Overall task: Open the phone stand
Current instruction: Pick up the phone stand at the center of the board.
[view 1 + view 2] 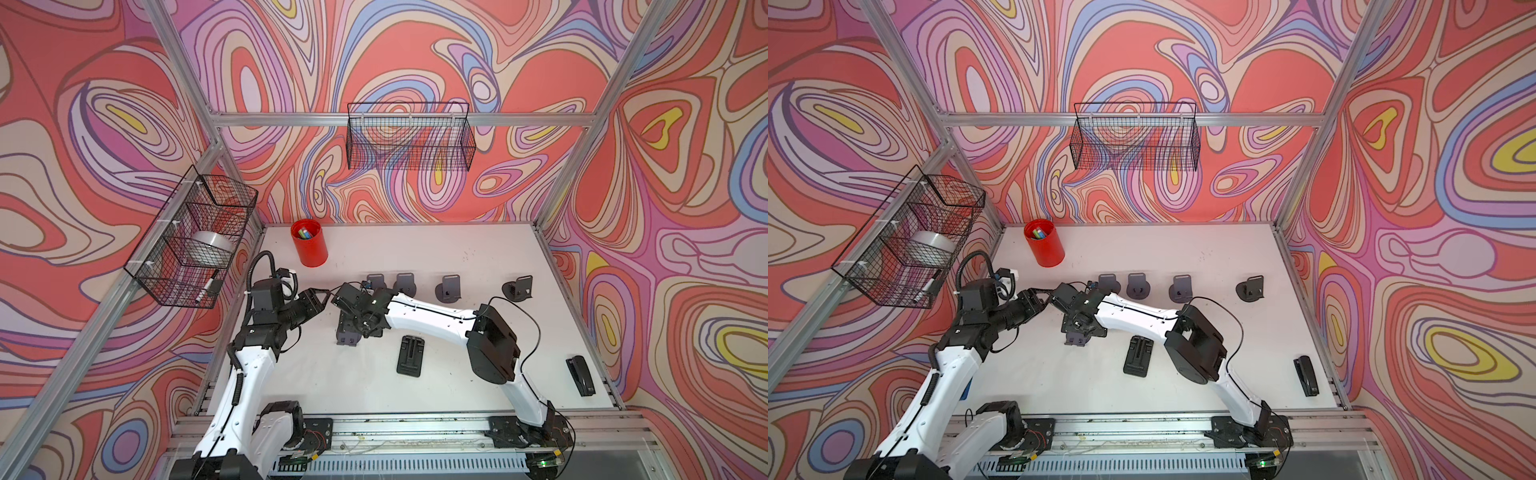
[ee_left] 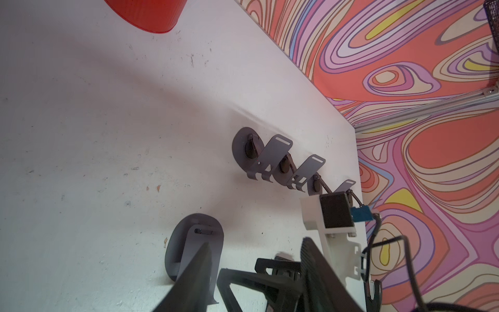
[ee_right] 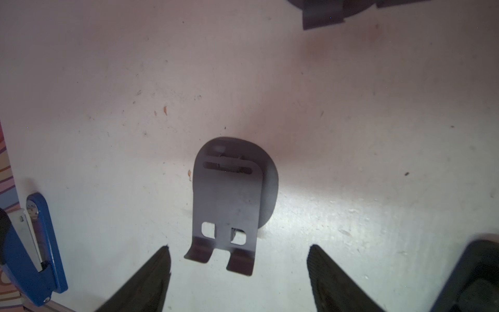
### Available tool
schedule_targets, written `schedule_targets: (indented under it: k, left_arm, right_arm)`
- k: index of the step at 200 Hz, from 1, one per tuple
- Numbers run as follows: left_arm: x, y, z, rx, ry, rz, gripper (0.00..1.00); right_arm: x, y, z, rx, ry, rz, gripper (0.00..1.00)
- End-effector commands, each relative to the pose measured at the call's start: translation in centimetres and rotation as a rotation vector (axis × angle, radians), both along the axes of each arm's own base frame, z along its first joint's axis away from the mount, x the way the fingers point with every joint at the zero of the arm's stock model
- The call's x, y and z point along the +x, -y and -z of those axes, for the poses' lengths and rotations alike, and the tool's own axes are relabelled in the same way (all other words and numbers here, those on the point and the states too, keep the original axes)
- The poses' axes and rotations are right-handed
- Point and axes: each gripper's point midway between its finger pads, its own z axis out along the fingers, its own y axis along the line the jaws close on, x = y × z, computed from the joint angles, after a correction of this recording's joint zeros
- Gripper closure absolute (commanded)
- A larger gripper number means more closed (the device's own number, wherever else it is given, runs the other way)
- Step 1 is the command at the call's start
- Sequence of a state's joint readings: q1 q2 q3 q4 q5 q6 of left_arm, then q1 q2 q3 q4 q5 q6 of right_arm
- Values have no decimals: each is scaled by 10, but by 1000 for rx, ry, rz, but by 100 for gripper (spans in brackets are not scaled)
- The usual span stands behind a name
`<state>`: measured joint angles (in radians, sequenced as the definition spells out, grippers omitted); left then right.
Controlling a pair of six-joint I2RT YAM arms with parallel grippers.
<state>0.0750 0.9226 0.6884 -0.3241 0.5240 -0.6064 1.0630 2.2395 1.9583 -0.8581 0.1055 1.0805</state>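
Observation:
A dark grey phone stand (image 3: 229,200) sits on the white table, its flat plate tilted up from its round base. In both top views it lies under the right wrist (image 1: 348,336) (image 1: 1077,332). My right gripper (image 3: 239,254) hovers over the stand's hooked front lip, open, with both fingers clear of it. It shows in a top view too (image 1: 344,300). My left gripper (image 2: 256,241) is open close beside the right gripper, holding nothing. The stand (image 2: 194,243) lies just outside one left finger. In a top view my left gripper (image 1: 327,293) nearly meets the right one.
Several grey stands (image 1: 405,284) stand in a row behind. A black folded holder (image 1: 410,355) lies flat to the right and a stapler (image 1: 581,376) near the right edge. A red cup (image 1: 309,245) is at the back left. Wire baskets (image 1: 195,237) (image 1: 409,137) hang on the walls.

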Motion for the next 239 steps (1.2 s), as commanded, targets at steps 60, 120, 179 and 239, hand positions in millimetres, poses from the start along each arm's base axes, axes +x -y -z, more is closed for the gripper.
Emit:
schedule_targets:
  k: [60, 120, 179, 239]
  left_arm:
    - [-11, -10, -1, -4, -2, -29, 50]
    - [-12, -14, 2, -9, -5, -34, 50]
    - [-12, -13, 11, -22, -20, -26, 50]
    - [-9, -12, 14, -40, -24, -18, 50]
  right_arm:
    - [-3, -13, 36, -70, -84, -17, 18]
    - [0, -15, 56, -88, -118, -29, 19]
    - [-2, -8, 65, -131, -132, -36, 27]
    - [2, 1, 60, -201, -109, -48, 29]
